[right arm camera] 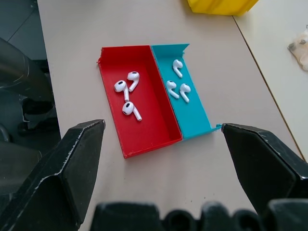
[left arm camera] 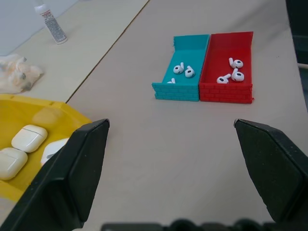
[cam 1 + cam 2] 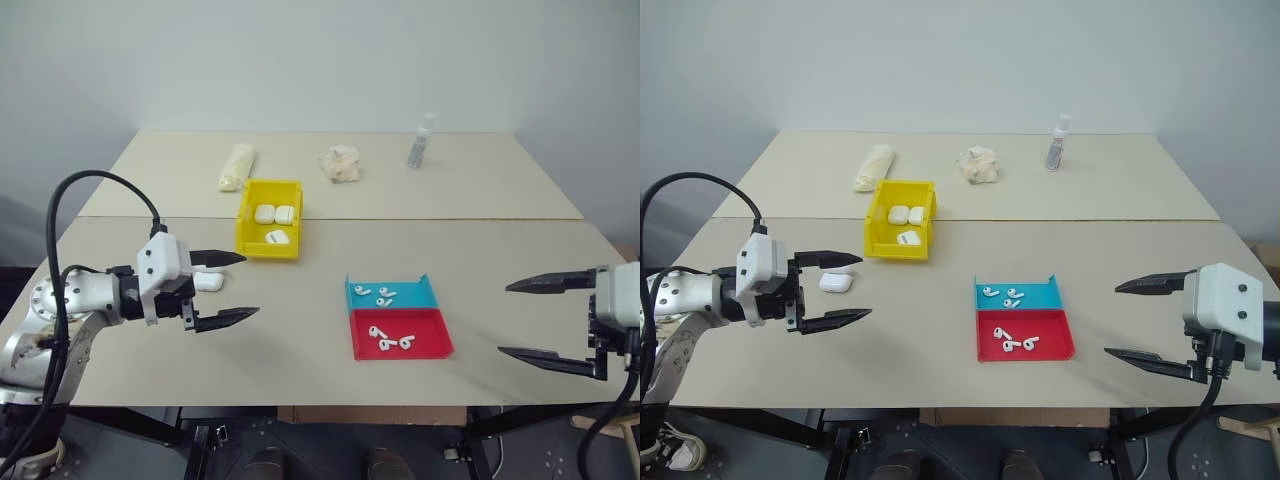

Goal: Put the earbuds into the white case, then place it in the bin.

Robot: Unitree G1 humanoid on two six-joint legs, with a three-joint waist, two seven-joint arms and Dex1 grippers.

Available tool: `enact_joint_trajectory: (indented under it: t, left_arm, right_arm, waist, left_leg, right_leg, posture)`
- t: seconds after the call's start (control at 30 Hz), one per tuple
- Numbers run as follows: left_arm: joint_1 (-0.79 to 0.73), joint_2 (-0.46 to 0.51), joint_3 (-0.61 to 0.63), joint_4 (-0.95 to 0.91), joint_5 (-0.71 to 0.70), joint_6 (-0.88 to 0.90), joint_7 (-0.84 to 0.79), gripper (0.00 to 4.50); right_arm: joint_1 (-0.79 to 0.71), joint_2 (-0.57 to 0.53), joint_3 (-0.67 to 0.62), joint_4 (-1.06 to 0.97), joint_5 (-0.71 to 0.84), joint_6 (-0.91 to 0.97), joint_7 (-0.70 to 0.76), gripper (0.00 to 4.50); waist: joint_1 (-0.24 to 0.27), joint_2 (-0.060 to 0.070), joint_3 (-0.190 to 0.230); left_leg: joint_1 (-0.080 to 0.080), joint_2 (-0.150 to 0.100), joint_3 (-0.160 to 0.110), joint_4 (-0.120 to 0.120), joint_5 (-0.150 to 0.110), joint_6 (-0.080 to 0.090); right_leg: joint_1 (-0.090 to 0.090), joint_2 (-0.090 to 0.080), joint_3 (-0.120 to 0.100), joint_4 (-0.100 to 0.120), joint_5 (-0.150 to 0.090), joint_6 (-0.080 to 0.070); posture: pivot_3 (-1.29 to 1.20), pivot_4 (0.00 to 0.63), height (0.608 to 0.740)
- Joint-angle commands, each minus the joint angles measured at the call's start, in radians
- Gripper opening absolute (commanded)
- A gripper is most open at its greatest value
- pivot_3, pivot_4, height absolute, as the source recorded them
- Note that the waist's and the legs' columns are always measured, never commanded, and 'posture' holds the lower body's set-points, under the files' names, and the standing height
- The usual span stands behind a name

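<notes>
One white case (image 3: 208, 282) lies open on the table, left of the yellow bin (image 3: 268, 249); three more cases (image 3: 273, 214) rest inside that bin. My left gripper (image 3: 235, 288) hovers open around the loose case's spot, holding nothing. Three earbuds (image 3: 384, 296) lie in the blue tray (image 3: 412, 299) and three earbuds (image 1: 127, 91) in the red tray (image 1: 159, 120). My right gripper (image 3: 505, 320) stands open and empty to the right of the trays, pointing toward them.
A small clear bottle (image 3: 421, 140), a crumpled pale wad (image 3: 340, 163) and a cream roll (image 3: 237, 166) sit on the far table, beyond the seam. Bare tabletop lies between the bin and the trays and along the near edge.
</notes>
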Motion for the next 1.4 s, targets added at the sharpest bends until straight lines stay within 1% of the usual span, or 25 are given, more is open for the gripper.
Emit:
enact_joint_trajectory:
  t: [0.03,0.13,0.2,0.23,0.3,0.33,0.4,0.43,0.47,0.53,0.63,0.73,0.83,0.9,0.97,1.03,1.1,1.23,1.4]
  left_arm:
    - [-0.001,0.048,0.005,-0.101,0.051,0.133,0.112,4.5]
    - [-0.045,0.032,0.067,-0.175,-0.066,0.309,0.196,4.5]
    - [-0.117,0.037,0.077,-0.193,-0.097,0.459,0.283,4.5]
    - [-0.171,0.066,0.054,-0.19,-0.097,0.572,0.322,4.5]
    - [-0.273,0.079,0.012,-0.174,-0.064,0.77,0.431,4.5]
    - [-0.325,0.064,0.006,-0.156,-0.046,0.873,0.493,4.5]
    - [-0.432,0.012,0.004,-0.105,0.018,1.133,0.617,4.5]
    - [-0.466,0.018,-0.003,-0.066,0.01,1.213,0.646,4.5]
    - [-0.476,0.033,0.001,-0.032,-0.012,1.251,0.664,4.5]
    - [-0.482,0.101,-0.009,0.051,-0.105,1.263,0.693,4.5]
    - [-0.472,0.201,-0.024,0.17,-0.181,1.263,0.748,4.5]
    - [-0.493,0.219,-0.033,0.28,-0.218,1.263,0.822,4.5]
    - [-0.555,0.228,-0.105,0.442,-0.254,1.263,0.819,4.5]
    - [-0.602,0.23,-0.153,0.515,-0.239,1.263,0.806,4.5]
    - [-0.666,0.224,-0.199,0.611,-0.233,1.263,0.789,4.5]
    - [-0.738,0.184,-0.247,0.716,-0.194,1.263,0.784,4.5]
    - [-0.796,0.129,-0.26,0.817,-0.138,1.263,0.808,4.5]
    - [-0.839,0.08,-0.299,0.883,-0.038,1.246,0.804,4.5]
    - [-0.89,0.032,-0.338,1.002,0.03,1.211,0.747,4.5]
  right_arm:
    - [-0.012,-0.016,-0.017,-0.007,-0.002,-0.01,-0.007,4.49]
    - [0.006,-0.012,-0.031,-0.016,0.004,0.001,0.0,4.49]
    - [0.015,-0.01,-0.031,-0.016,-0.002,-0.001,0.0,4.49]
    - [0.016,-0.01,-0.027,-0.015,-0.004,-0.001,-0.003,4.49]
    - [0.014,-0.01,-0.019,-0.014,-0.006,0.004,-0.014,4.49]
    - [0.015,-0.009,-0.017,-0.018,-0.006,0.011,-0.02,4.49]
    - [0.025,-0.004,-0.012,-0.026,-0.009,0.022,-0.03,4.49]
    - [0.03,0.0,-0.01,-0.03,-0.01,0.026,-0.033,4.49]
    - [0.036,0.004,-0.007,-0.034,-0.011,0.029,-0.035,4.49]
    - [0.045,0.01,0.0,-0.044,-0.009,0.036,-0.045,4.49]
    - [0.043,0.015,0.027,-0.05,-0.005,0.046,-0.067,4.49]
    - [0.025,0.02,0.055,-0.046,0.006,0.055,-0.083,4.49]
    - [0.001,0.016,0.09,-0.03,-0.001,0.059,-0.099,4.49]
    - [-0.01,0.014,0.096,-0.027,0.002,0.07,-0.102,4.49]
    - [-0.013,0.014,0.093,-0.027,0.006,0.077,-0.101,4.49]
    - [-0.009,0.016,0.09,-0.023,0.003,0.083,-0.106,4.49]
    - [-0.001,0.018,0.087,-0.026,-0.003,0.088,-0.114,4.49]
    - [0.027,0.029,0.06,-0.053,0.003,0.102,-0.12,4.49]
    - [0.077,0.047,0.022,-0.09,0.002,0.12,-0.136,4.49]
  waist:
    - [0.0,0.0,0.0]
    - [0.0,0.0,0.0]
    - [0.003,-0.001,0.0]
    - [0.005,-0.001,0.0]
    - [0.005,-0.001,0.0]
    - [0.005,-0.001,0.0]
    - [0.004,-0.001,0.0]
    - [0.003,-0.001,0.001]
    - [0.001,-0.001,0.0]
    - [-0.011,-0.002,0.001]
    - [-0.019,-0.004,0.002]
    - [-0.011,-0.004,0.002]
    - [0.0,-0.005,0.002]
    - [0.004,-0.005,0.002]
    - [0.006,-0.007,0.003]
    - [0.007,-0.007,0.003]
    - [0.008,-0.007,0.003]
    - [0.007,-0.007,0.003]
    - [0.002,-0.008,0.003]
  left_leg:
    - [0.0,0.0,0.0,0.0,0.0,0.0]
    - [0.0,0.0,0.0,0.0,0.0,0.0]
    - [0.0,0.0,-0.001,0.0,0.0,0.0]
    - [0.0,0.0,-0.001,0.0,0.0,0.0]
    - [0.0,0.0,-0.001,0.001,0.0,0.0]
    - [0.001,-0.001,-0.001,0.001,0.0,0.0]
    - [0.002,-0.001,-0.001,0.0,0.0,0.0]
    - [0.002,-0.001,-0.002,0.0,0.0,0.0]
    - [0.001,-0.001,-0.002,0.0,0.0,0.0]
    - [0.002,-0.001,-0.002,-0.001,0.0,0.0]
    - [0.0,-0.001,-0.001,-0.001,0.0,0.0]
    - [0.001,-0.001,-0.001,-0.001,0.0,0.0]
    - [0.001,-0.002,-0.002,-0.001,0.0,0.0]
    - [0.001,-0.002,-0.002,-0.001,0.0,0.0]
    - [0.0,-0.003,-0.002,-0.001,0.0,0.0]
    - [-0.002,-0.003,-0.002,-0.001,0.0,-0.001]
    - [-0.002,-0.003,-0.001,-0.001,0.0,-0.001]
    - [-0.002,-0.003,0.001,0.0,0.0,-0.001]
    - [-0.004,-0.003,0.001,0.0,0.0,-0.001]
  right_leg:
    - [0.0,0.0,0.0,0.0,0.0,0.0]
    - [0.0,0.0,0.0,0.0,0.0,0.0]
    - [0.0,0.0,0.0,0.0,0.0,0.0]
    - [0.0,0.0,0.0,0.0,0.0,0.0]
    - [0.001,0.0,-0.001,0.001,0.0,0.0]
    - [0.002,0.0,-0.001,0.001,0.0,0.001]
    - [0.002,0.0,0.0,0.001,-0.001,0.001]
    - [0.002,0.0,0.0,0.001,-0.001,0.001]
    - [0.002,0.0,0.0,0.001,-0.001,0.001]
    - [0.001,0.0,0.0,0.002,-0.001,0.001]
    - [-0.003,0.0,0.002,0.003,-0.001,0.001]
    - [-0.002,0.0,0.002,0.003,-0.002,0.0]
    - [-0.001,-0.001,0.0,0.003,-0.002,0.0]
    - [0.0,-0.001,0.0,0.003,-0.001,0.0]
    - [-0.001,-0.001,0.0,0.002,-0.001,0.0]
    - [-0.003,-0.001,0.0,0.003,-0.001,0.0]
    - [-0.003,-0.001,0.0,0.003,-0.001,0.0]
    - [-0.003,-0.001,0.0,0.003,-0.001,0.0]
    - [-0.004,-0.001,0.0,0.003,-0.001,0.0]
  posture:
    - [0.0,0.15,0.74]
    - [0.0,0.15,0.74]
    - [0.0,0.15,0.74]
    - [0.0,0.15,0.74]
    - [0.0,0.15,0.74]
    - [0.0,0.15,0.74]
    - [0.0,0.15,0.74]
    - [0.0,0.15,0.74]
    - [0.0,0.15,0.74]
    - [0.0,0.15,0.74]
    - [0.0,0.15,0.74]
    - [0.0,0.15,0.74]
    - [0.0,0.15,0.74]
    - [0.0,0.15,0.74]
    - [0.0,0.15,0.74]
    - [0.0,0.15,0.74]
    - [0.0,0.15,0.74]
    - [0.0,0.15,0.74]
    - [0.0,0.15,0.74]
